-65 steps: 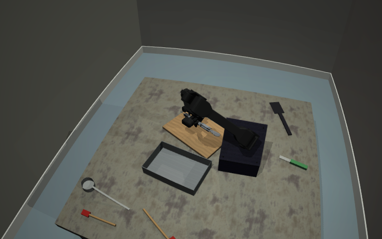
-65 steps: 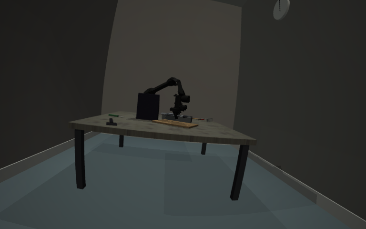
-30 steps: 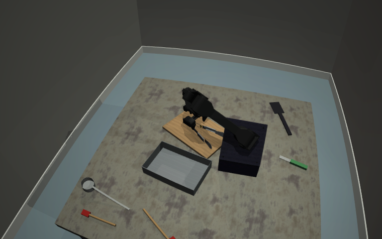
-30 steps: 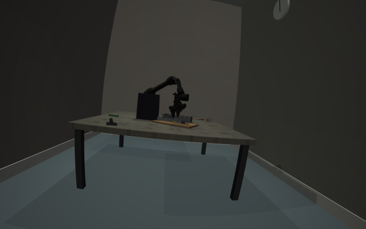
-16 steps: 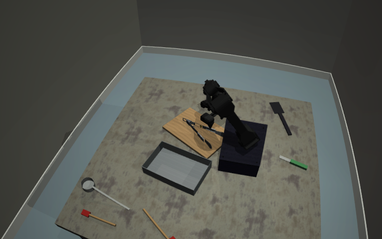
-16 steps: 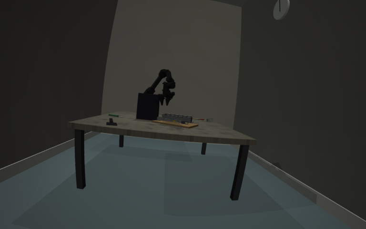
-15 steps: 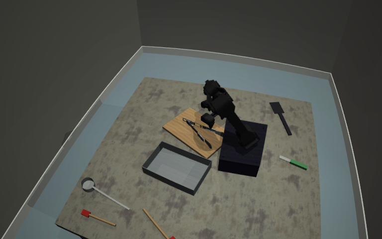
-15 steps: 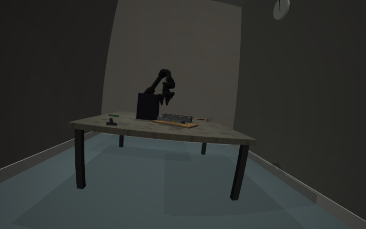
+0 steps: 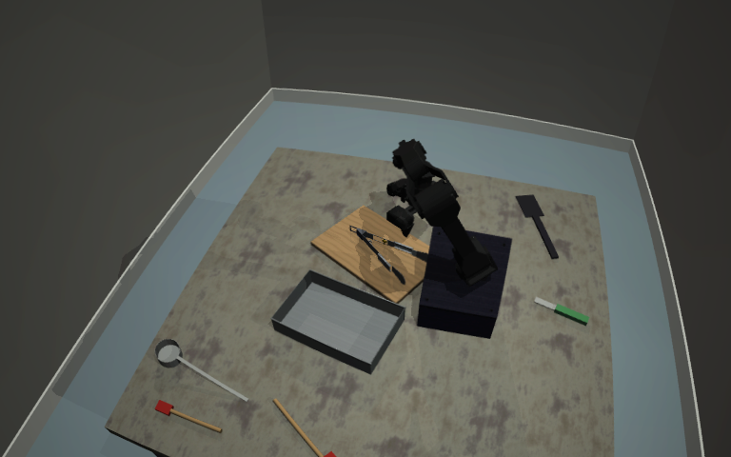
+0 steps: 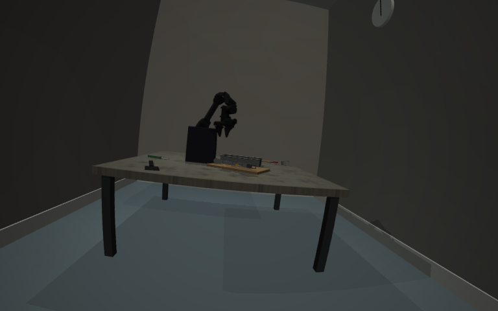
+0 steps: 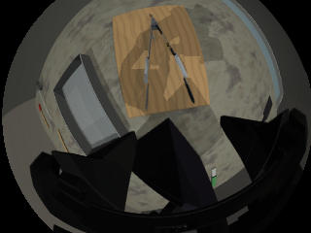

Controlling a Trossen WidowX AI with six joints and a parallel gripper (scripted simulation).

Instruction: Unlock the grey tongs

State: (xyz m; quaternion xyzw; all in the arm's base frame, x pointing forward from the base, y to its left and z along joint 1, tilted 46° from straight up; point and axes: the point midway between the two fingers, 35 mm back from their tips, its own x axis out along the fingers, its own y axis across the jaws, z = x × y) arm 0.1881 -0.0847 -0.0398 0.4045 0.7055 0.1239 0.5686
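Showing tongs (image 9: pixel 380 256) (image 11: pixel 147 70) splayed, unlike exterior view

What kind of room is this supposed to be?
Probably a kitchen-like test room: a roasting tin and a wooden board share a table with a robot arm.
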